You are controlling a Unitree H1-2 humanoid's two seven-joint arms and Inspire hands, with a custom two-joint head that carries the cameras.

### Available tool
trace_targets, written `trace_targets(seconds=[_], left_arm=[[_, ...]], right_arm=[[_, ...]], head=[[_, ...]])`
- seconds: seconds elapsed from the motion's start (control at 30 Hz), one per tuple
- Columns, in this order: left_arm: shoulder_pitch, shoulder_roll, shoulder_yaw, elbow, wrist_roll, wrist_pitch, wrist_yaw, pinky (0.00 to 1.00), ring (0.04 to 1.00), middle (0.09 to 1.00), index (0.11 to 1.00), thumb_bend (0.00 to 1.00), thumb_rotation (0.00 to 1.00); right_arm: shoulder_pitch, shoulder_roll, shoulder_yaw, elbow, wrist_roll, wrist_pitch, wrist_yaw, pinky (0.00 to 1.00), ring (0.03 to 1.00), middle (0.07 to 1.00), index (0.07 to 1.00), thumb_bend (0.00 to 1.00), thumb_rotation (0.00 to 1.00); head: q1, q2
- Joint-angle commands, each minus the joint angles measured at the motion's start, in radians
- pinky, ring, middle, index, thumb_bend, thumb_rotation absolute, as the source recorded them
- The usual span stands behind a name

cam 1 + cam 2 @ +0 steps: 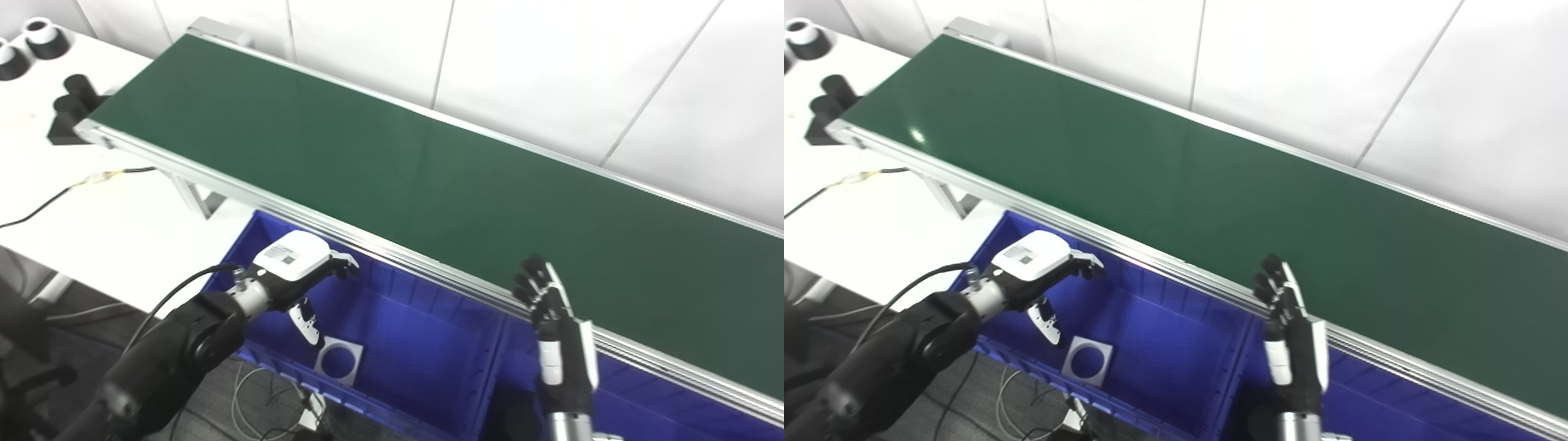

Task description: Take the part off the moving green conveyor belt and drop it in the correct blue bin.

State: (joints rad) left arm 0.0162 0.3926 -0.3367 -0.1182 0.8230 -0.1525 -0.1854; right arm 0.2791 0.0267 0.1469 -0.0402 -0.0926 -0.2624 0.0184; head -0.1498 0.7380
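Part (339, 361), one flat square plate with a round hole, lying in left blue bin (429, 318), no long axis, two bins, left hand (294, 275) above it, fingers apart, right hand (545, 294) open, upright beside green belt (429, 171).

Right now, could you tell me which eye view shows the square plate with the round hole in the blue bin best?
The left eye view: the square plate lies whole on the bin floor, below the left hand. The right eye view shows it whole too.
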Motion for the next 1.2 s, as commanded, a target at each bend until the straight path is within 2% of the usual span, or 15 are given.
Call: trace_targets(seconds=[0.0, 0.17, 0.33, 0.37, 0.4, 0.43, 0.47, 0.5, 0.53, 0.57, 0.6, 0.77, 0.87, 0.97, 1.17], left_arm=[[-0.016, -0.030, 0.014, -0.078, -0.060, -0.024, 0.029, 0.54, 0.605, 0.662, 0.763, 1.00, 0.20], [-0.046, -0.144, -0.002, -0.215, -0.139, 0.009, -0.014, 0.53, 0.597, 0.663, 0.766, 1.00, 0.23], [-0.063, -0.241, -0.039, -0.196, -0.132, -0.008, 0.003, 0.48, 0.568, 0.642, 0.745, 1.00, 0.19], [-0.060, -0.255, -0.046, -0.177, -0.139, -0.016, 0.009, 0.48, 0.568, 0.639, 0.743, 1.00, 0.19], [-0.057, -0.264, -0.049, -0.163, -0.143, -0.022, 0.012, 0.48, 0.568, 0.634, 0.742, 1.00, 0.18], [-0.053, -0.265, -0.050, -0.143, -0.156, -0.039, 0.018, 0.48, 0.568, 0.633, 0.741, 1.00, 0.18], [-0.051, -0.265, -0.051, -0.129, -0.166, -0.052, 0.022, 0.48, 0.567, 0.628, 0.742, 1.00, 0.15], [-0.049, -0.259, -0.047, -0.116, -0.178, -0.064, 0.023, 0.48, 0.566, 0.625, 0.742, 1.00, 0.14], [-0.048, -0.254, -0.044, -0.107, -0.187, -0.072, 0.024, 0.48, 0.564, 0.615, 0.738, 1.00, 0.12], [-0.050, -0.244, -0.038, -0.098, -0.204, -0.084, 0.022, 0.49, 0.563, 0.612, 0.736, 1.00, 0.11], [-0.052, -0.238, -0.034, -0.092, -0.216, -0.094, 0.021, 0.48, 0.551, 0.598, 0.725, 1.00, 0.09], [-0.071, -0.190, -0.017, -0.085, -0.281, -0.113, -0.015, 0.48, 0.549, 0.588, 0.715, 1.00, 0.01], [-0.077, -0.172, -0.009, -0.070, -0.325, -0.144, -0.013, 0.46, 0.530, 0.575, 0.712, 1.00, 0.00], [-0.070, -0.171, 0.002, -0.077, -0.401, -0.118, -0.036, 0.49, 0.543, 0.579, 0.730, 1.00, 0.00], [-0.033, -0.204, 0.011, -0.130, -0.531, -0.026, -0.074, 0.57, 0.603, 0.616, 0.774, 0.97, 0.00]], right_arm=[[-0.003, 0.016, -0.002, -0.016, -0.004, -0.049, -0.015, 0.83, 0.878, 0.921, 0.933, 0.84, 0.96], [0.001, 0.022, -0.022, -0.005, -0.044, -0.062, -0.057, 0.87, 0.888, 0.940, 0.941, 0.85, 0.97], [0.014, 0.016, -0.059, -0.014, -0.029, -0.075, -0.080, 0.88, 0.892, 0.935, 0.925, 0.88, 0.97], [0.021, 0.015, -0.067, -0.015, -0.038, -0.082, -0.090, 0.88, 0.892, 0.935, 0.926, 0.87, 0.97], [0.025, 0.014, -0.072, -0.016, -0.045, -0.087, -0.097, 0.87, 0.890, 0.932, 0.931, 0.85, 0.97], [0.030, 0.014, -0.078, -0.011, -0.055, -0.094, -0.104, 0.87, 0.890, 0.931, 0.931, 0.85, 0.97], [0.034, 0.015, -0.082, -0.007, -0.061, -0.099, -0.109, 0.86, 0.893, 0.932, 0.935, 0.85, 0.97], [0.036, 0.019, -0.087, -0.003, -0.070, -0.102, -0.119, 0.86, 0.894, 0.933, 0.936, 0.84, 0.97], [0.038, 0.022, -0.089, 0.000, -0.076, -0.104, -0.127, 0.85, 0.892, 0.924, 0.933, 0.85, 0.97], [0.039, 0.030, -0.090, 0.005, -0.087, -0.104, -0.141, 0.85, 0.891, 0.922, 0.931, 0.85, 0.97], [0.040, 0.035, -0.091, 0.009, -0.094, -0.105, -0.150, 0.85, 0.888, 0.915, 0.927, 0.86, 0.96], [0.004, 0.075, -0.082, 0.082, -0.150, -0.131, -0.212, 0.86, 0.886, 0.948, 0.925, 0.90, 0.96], [-0.013, 0.095, -0.070, 0.107, -0.180, -0.129, -0.239, 0.87, 0.879, 0.948, 0.915, 0.92, 0.98], [-0.021, 0.103, -0.062, 0.121, -0.202, -0.132, -0.258, 0.86, 0.875, 0.949, 0.914, 0.92, 0.99], [0.017, 0.093, -0.047, 0.073, -0.181, -0.140, -0.251, 0.88, 0.881, 0.955, 0.915, 0.89, 1.00]], head=[[-0.034, -0.007], [-0.181, -0.045], [-0.228, -0.093], [-0.300, -0.121], [-0.300, -0.121], [-0.367, -0.141], [-0.367, -0.141], [-0.451, -0.169], [-0.451, -0.169], [-0.533, -0.194], [-0.533, -0.194], [-0.682, -0.237], [-0.700, -0.243], [-0.685, -0.248], [-0.563, -0.209]])
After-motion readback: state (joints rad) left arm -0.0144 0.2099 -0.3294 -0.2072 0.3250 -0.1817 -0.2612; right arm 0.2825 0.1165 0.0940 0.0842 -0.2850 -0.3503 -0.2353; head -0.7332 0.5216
